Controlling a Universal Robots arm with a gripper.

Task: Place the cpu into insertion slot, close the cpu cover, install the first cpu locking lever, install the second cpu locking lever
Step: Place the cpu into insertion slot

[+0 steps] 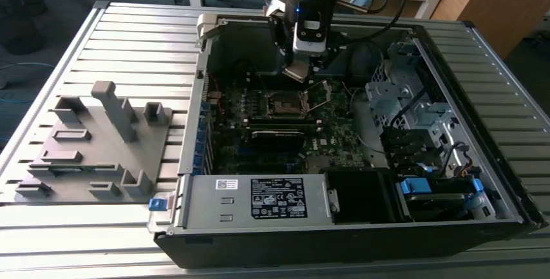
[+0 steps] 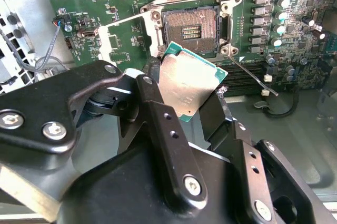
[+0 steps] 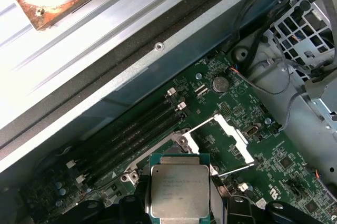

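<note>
Exterior view first, and I am reading it from its left to its right. The grey fixture tray (image 1: 94,138) is sitting on the slatted table, well apart from the work. Next to it the open computer case (image 1: 203,53) is lying on its side with the motherboard (image 1: 234,138) facing up. The gripper (image 1: 299,73) is hanging inside the case, just above the insertion slot (image 1: 284,104). Towards the exterior view's right, the drive cage (image 1: 404,98) is standing clear of the arm.

In both wrist views the fingers (image 2: 150,103) are closing narrowly on the cpu (image 2: 189,84) (image 3: 179,190), pinching it by two opposite edges with its silver top facing the cameras. I am judging the chip to be in the air, apart from the board.

The relation I am watching is chip to slot. In the second wrist view the insertion slot (image 2: 192,28) is lying just beyond the fingertips, with its pin field fully exposed. There, the chip's edges are looking skewed against the slot's metal rim. I cannot tell how much of that skew is camera angle, since the first wrist view is showing the chip squarer to the board.

The cpu cover (image 2: 108,39) (image 3: 237,137) is standing swung open at one side of the slot, clear of the recess. One thin locking lever (image 2: 254,76) is angling away from the slot's corner, unlatched.
</note>
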